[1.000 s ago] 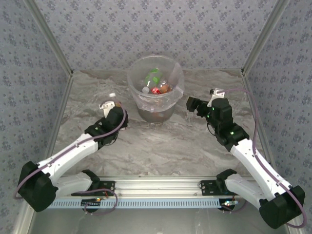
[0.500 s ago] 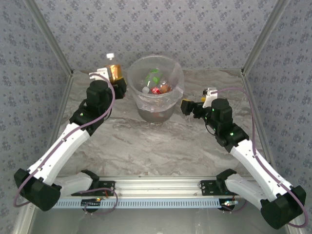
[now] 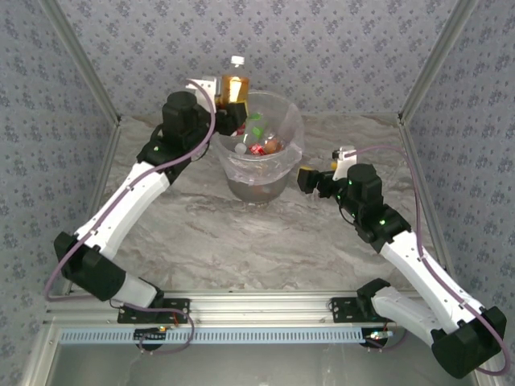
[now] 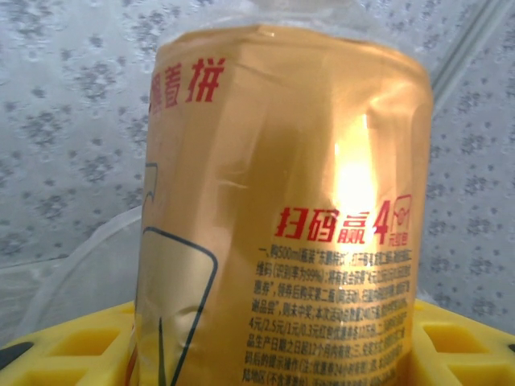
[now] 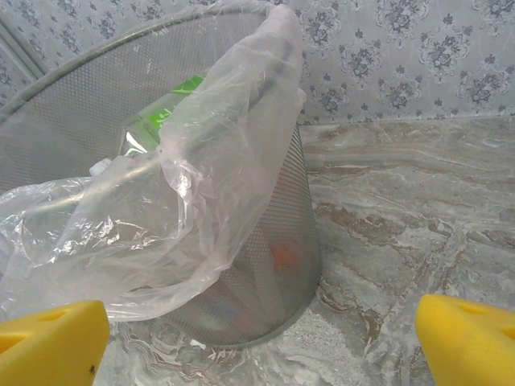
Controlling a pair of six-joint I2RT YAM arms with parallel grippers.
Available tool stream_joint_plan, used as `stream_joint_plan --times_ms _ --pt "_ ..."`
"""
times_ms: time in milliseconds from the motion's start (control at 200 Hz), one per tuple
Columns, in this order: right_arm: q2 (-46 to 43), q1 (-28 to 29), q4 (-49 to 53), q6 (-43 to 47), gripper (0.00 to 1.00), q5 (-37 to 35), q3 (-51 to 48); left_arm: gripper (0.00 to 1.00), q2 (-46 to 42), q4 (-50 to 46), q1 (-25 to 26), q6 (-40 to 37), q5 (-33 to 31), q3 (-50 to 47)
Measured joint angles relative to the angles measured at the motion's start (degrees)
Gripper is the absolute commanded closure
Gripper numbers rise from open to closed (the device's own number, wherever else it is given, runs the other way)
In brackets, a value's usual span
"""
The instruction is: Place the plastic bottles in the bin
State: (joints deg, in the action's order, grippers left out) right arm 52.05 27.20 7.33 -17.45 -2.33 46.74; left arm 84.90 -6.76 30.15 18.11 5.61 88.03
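Left fingers (image 4: 68,347) are pinching the orange-labelled bottle (image 3: 235,88) upright above the bin's (image 3: 294,129) left rim, likely for a clean drop inside; right fingers (image 5: 48,334) are hanging spread wide, empty, beside the bin.

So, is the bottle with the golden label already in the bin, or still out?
Out. The left hand holds the bottle upright, white cap on top, above the rim of the bin.

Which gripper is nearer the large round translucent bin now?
Left. The left gripper holds a gold-labelled plastic bottle over the far-left rim of the bin; the right gripper sits open beside its right wall, apart.
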Motion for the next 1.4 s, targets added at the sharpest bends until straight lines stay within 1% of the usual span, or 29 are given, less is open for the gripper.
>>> stream_joint_plan --times_ms 165,260,340,400,495,545,675,850,949,1084,1179,1304,1404 --pt "-0.3 0.1 0.5 0.0 0.0 -0.3 0.0 0.55 4.8 -3.7 1.1 0.9 3.0 5.8" --pt "-0.7 0.2 1.0 0.0 0.0 -0.8 0.0 0.5 7.3 -6.7 2.3 2.1 3.0 8.7" --pt "-1.1 0.3 1.2 0.1 0.0 -1.2 0.0 0.47 8.7 -8.9 2.9 2.8 3.0 9.9" --pt "-1.5 0.3 1.2 0.2 0.0 -1.4 0.0 0.4 9.9 -11.2 3.2 3.2 2.5 11.1" --pt "-1.9 0.3 1.3 0.2 0.0 -1.6 0.0 0.19 12.3 -16.0 3.3 3.7 0.7 14.9" --pt "-2.1 0.4 1.4 0.4 0.0 -1.8 0.0 0.13 13.6 -18.1 3.3 4.5 -0.2 16.9" --pt "-2.6 0.6 1.5 0.4 0.0 -2.4 0.0 0.06 14.5 -22.1 3.1 4.6 -0.3 19.6" --pt "-3.1 0.6 1.7 0.4 0.0 -3.3 0.0 0.01 13.9 -23.8 2.9 4.5 1.3 20.1" --pt "-3.1 0.6 1.8 0.4 0.0 -4.7 0.0 0.01 10.9 -23.1 2.5 4.3 1.2 17.7" --pt "-3.1 0.6 2.2 0.4 0.0 -8.0 0.0 0.0 2.0 -21.5 1.3 3.8 -2.3 9.9" --pt "-3.1 0.5 3.2 0.6 0.0 -11.0 0.0 0.01 -5.1 -19.4 -0.2 3.3 -7.3 4.1" --pt "-3.3 -0.2 4.5 1.5 0.0 -15.5 -0.1 0.01 -14.7 -15.9 -3.0 2.3 -16.8 -5.1" --pt "-4.1 -1.4 4.7 2.0 0.0 -18.8 -0.6 0.01 -20.1 -13.5 -6.2 1.8 -23.8 -11.9"
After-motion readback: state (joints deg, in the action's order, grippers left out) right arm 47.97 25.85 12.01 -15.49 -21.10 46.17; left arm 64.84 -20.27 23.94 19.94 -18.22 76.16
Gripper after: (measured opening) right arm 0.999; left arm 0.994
